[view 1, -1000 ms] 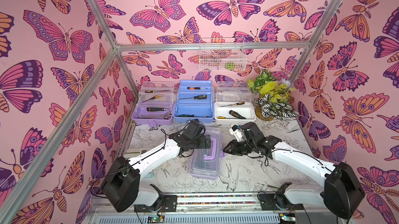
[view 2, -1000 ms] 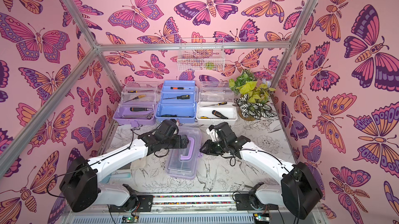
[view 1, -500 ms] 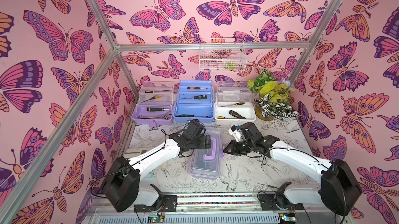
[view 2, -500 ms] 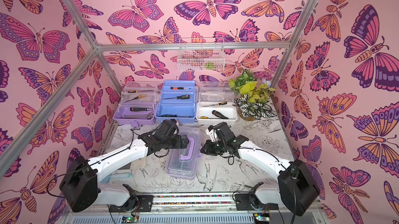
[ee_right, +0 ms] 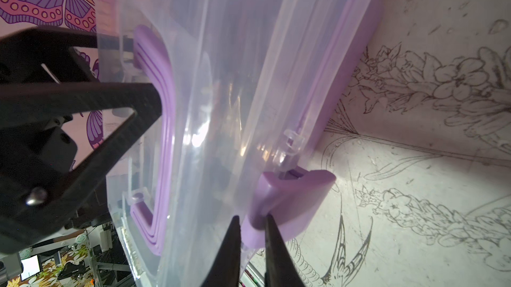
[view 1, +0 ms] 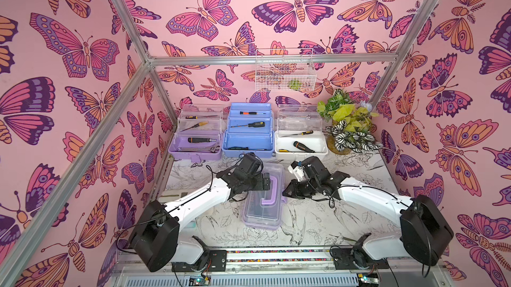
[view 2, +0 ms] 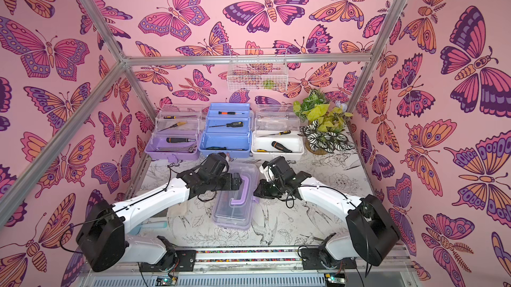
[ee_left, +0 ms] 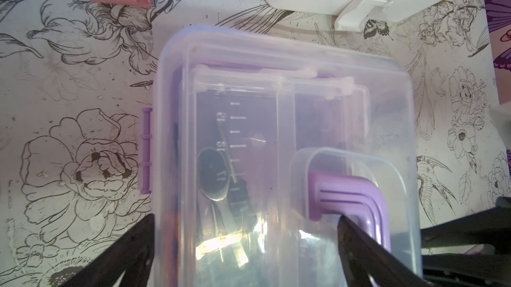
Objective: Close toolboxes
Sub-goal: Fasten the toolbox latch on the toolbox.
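I'm narrowing my right pincer onto the lilac toolbox's latch, left pincer wide over the lid; fastening is beginning.

Bright, even light in both top views, soft shadows. Wrist views blur up close; glare glints on the clear lid.

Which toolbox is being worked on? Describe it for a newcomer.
Start at the open blue toolbox in the back row. Come straight forward: the lilac toolbox lies there alone. Unlike the three behind, its clear lid is down, lilac handle flat on top.
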You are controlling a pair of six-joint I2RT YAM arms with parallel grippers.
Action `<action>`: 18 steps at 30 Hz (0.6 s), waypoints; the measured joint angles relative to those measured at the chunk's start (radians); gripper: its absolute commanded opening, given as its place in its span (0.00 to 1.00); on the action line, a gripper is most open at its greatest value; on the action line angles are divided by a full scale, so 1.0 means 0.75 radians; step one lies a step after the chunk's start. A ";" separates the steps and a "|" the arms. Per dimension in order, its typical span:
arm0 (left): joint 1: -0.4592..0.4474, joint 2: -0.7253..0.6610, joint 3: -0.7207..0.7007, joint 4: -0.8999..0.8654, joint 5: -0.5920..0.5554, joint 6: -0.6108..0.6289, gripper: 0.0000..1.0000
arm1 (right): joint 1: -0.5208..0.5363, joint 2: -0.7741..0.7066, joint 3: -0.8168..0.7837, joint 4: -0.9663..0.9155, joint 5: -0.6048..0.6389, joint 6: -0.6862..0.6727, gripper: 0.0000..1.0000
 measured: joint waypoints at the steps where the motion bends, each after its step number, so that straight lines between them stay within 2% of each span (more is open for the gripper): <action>1: 0.000 -0.002 -0.002 0.004 0.001 0.000 1.00 | 0.005 0.006 0.000 0.002 0.004 0.001 0.19; 9: -0.006 -0.022 -0.038 0.051 -0.009 -0.003 0.99 | 0.023 0.007 -0.013 0.039 0.026 0.019 0.19; 14: -0.006 -0.026 -0.045 0.059 -0.011 -0.004 0.97 | 0.032 -0.016 -0.077 0.087 0.046 0.028 0.29; 18: -0.005 -0.026 -0.045 0.060 -0.010 -0.005 0.97 | 0.036 -0.025 -0.116 0.135 0.031 0.053 0.29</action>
